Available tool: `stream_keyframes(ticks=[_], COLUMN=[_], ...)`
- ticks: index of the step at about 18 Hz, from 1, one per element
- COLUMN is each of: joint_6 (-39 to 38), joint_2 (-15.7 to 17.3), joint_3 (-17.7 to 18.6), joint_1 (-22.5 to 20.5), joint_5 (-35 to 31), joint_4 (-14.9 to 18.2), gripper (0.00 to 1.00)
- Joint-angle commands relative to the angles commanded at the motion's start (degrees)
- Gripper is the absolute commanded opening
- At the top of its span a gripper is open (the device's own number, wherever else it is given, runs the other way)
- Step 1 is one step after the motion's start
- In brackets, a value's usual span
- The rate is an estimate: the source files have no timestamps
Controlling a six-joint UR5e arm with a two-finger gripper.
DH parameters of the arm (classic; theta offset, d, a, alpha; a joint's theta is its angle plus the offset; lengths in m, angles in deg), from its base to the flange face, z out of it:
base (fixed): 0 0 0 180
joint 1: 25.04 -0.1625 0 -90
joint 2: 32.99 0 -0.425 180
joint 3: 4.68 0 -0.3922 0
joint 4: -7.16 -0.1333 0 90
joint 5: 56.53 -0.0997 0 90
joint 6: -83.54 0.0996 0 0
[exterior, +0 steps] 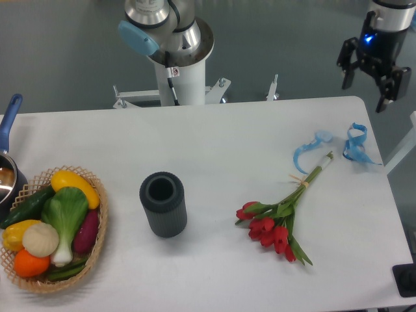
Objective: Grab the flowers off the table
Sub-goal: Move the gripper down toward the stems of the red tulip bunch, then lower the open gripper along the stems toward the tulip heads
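While flowers (278,220) lie flat — claw (364,86) gapes.

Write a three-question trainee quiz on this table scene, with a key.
1. True or false: the tool is holding the flowers.
2. Which lies nearest the stem ends? A) basket B) ribbons C) vase
3. Fill in: the dark vase stands between the basket and the ____.

Key:
1. False; the open tool is up at the table's far right corner, and the flowers lie on the table.
2. B, the blue ribbons.
3. flowers
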Motion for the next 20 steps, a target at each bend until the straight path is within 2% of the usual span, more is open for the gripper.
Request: stream_keyframes(ticks=[5, 9, 12, 13, 17, 20], joint_6=[-6.7, -13.6, -23.1, -24.7, -26.9, -28.2], joint_2=[-0.6, -1.7, -4.6, -5.5, -7.6, -10.8], joint_3=[4.7, 6.6, 6.9, 7.0, 8.4, 8.2], joint_1=[3.4, 5.4, 8.5, 9.2, 10.4, 10.6], joint_5=[0.3, 1.5, 1.9, 1.8, 3.2, 4.5], joint_4=[-0.3, -1.0, -8.1, -9.5, -12.2, -14.8], gripper=[1.00, 1.00, 1.00, 1.00, 1.00, 1.00])
